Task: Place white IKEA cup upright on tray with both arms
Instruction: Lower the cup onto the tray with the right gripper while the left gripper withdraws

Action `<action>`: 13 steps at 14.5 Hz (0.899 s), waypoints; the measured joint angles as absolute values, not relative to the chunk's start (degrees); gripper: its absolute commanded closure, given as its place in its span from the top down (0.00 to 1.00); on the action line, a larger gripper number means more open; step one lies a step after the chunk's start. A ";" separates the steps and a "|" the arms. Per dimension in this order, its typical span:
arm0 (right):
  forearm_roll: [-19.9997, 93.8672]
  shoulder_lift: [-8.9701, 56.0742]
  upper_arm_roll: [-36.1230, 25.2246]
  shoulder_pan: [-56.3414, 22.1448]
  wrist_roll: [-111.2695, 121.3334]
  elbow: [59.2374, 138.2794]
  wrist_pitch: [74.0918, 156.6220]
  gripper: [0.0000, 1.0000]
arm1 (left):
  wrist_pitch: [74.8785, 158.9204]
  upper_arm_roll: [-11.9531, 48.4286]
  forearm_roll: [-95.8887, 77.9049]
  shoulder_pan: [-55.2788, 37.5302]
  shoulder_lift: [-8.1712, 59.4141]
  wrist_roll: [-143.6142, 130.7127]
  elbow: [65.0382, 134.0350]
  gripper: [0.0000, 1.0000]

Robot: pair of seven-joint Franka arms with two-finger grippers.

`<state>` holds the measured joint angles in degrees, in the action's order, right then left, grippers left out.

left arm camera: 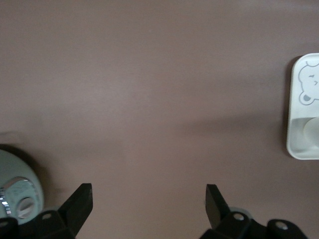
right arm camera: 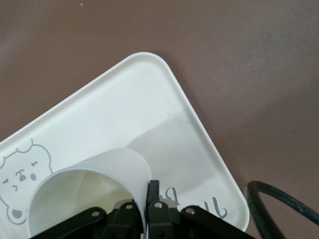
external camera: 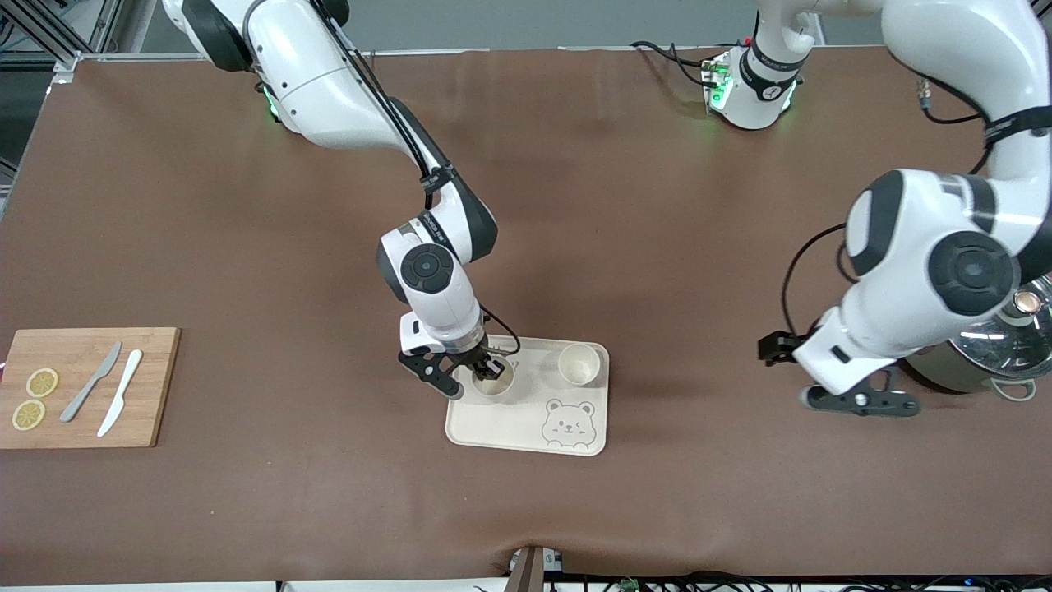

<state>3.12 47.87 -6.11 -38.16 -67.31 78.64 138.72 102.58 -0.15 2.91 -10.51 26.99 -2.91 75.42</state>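
Note:
The cream tray (external camera: 526, 427) with the bear drawing lies mid-table; it also shows in the right wrist view (right arm camera: 149, 99) and the left wrist view (left arm camera: 304, 124). My right gripper (external camera: 485, 374) is shut on the rim of a white cup (external camera: 496, 385), one finger inside and one outside (right arm camera: 153, 191). The cup (right arm camera: 89, 189) is upright, mouth up, over the tray's corner toward the right arm's end; I cannot tell whether it touches the tray. A second white cup (external camera: 579, 363) stands upright on the tray. My left gripper (external camera: 860, 402) is open and empty (left arm camera: 149, 191), high over bare table, and the arm waits.
A steel pot with a glass lid (external camera: 994, 345) stands beside the left gripper, part of it at the edge of the left wrist view (left arm camera: 17, 199). A wooden cutting board (external camera: 82, 386) with two lemon slices and two knives lies at the right arm's end.

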 measured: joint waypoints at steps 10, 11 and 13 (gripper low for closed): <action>-3.65 49.49 -6.20 -39.14 -72.42 78.43 139.05 0.06 | 94.35 1.32 0.84 -5.60 19.10 -2.82 75.67 1.00; -3.65 49.49 -6.20 -39.14 -72.43 78.43 139.05 0.58 | 93.40 2.30 0.83 -5.32 18.00 -3.57 75.68 1.00; -3.65 49.50 -6.21 -39.14 -72.52 78.42 139.04 1.00 | 91.34 3.76 0.83 -5.16 15.58 -4.68 75.76 1.00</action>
